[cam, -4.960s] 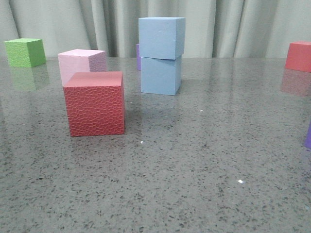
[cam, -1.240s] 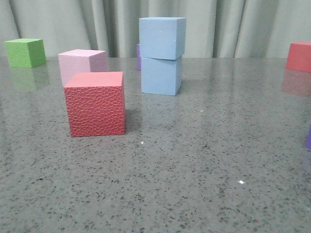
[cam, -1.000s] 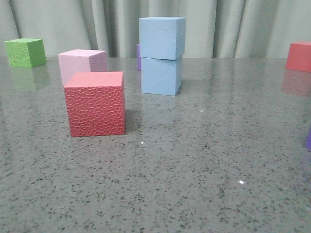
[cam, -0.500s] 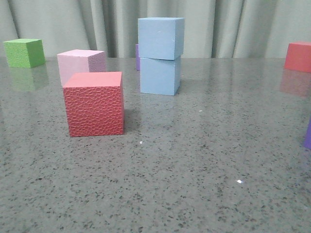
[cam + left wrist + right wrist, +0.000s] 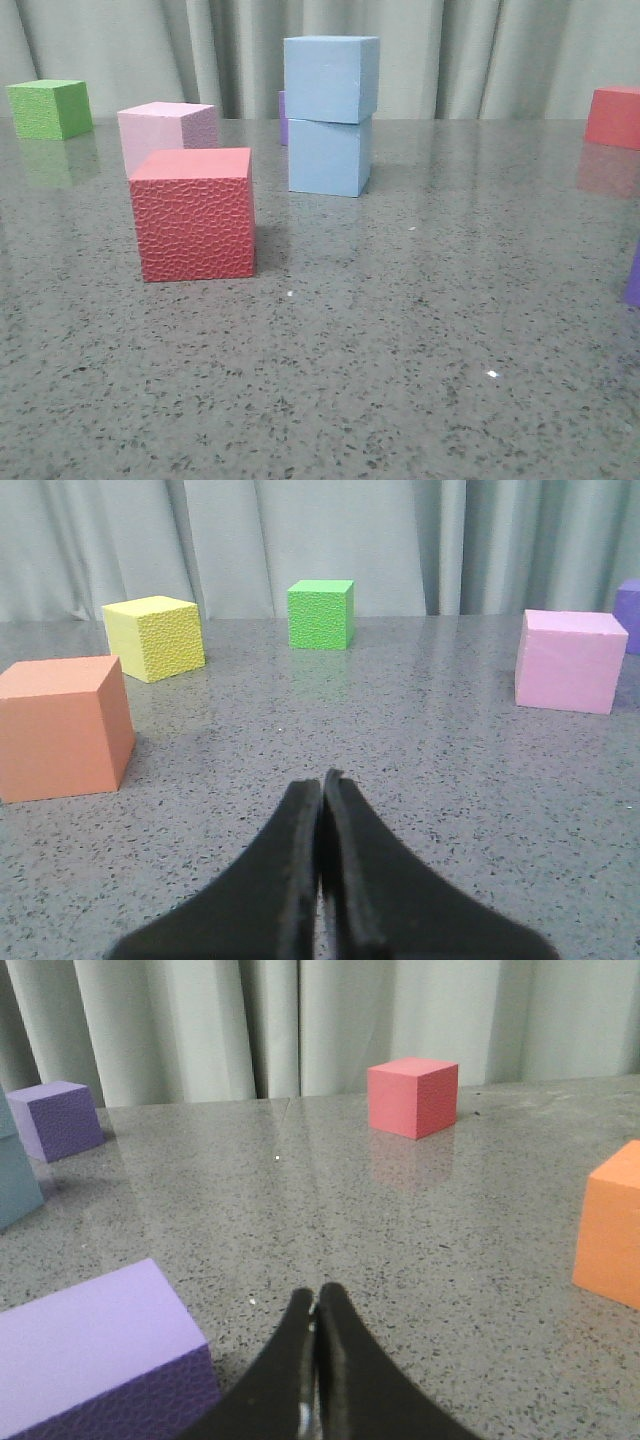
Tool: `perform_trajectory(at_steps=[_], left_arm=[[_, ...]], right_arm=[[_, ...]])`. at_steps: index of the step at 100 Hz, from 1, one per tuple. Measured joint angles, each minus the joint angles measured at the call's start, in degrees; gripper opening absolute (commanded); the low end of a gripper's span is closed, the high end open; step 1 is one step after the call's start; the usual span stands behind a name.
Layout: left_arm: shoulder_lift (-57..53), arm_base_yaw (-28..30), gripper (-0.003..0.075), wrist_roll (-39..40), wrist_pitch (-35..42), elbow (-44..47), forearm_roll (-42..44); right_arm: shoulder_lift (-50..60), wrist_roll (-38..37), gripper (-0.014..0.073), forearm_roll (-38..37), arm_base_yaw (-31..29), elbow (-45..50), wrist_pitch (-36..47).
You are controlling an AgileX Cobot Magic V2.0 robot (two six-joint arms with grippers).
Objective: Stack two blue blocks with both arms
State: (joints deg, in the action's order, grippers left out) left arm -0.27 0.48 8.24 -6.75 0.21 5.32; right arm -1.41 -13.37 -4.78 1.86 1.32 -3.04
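Our left hand (image 5: pixel 322 780) and right hand (image 5: pixel 315 1300) sat pinched closed, empty; the front view showed the blue blocks (image 5: pixel 330 115) stacked.

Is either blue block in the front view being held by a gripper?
No. The upper blue block rests on the lower blue block with no gripper near them.
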Motion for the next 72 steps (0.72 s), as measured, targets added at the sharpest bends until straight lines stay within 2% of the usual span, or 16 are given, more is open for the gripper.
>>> perform_trajectory(at_steps=[72], left_arm=[[0.0,0.0,-0.0019,0.0,0.1,0.0,0.0]], right_arm=[[2.0,0.0,-0.0069,0.74,-0.14,0.24,-1.82]])
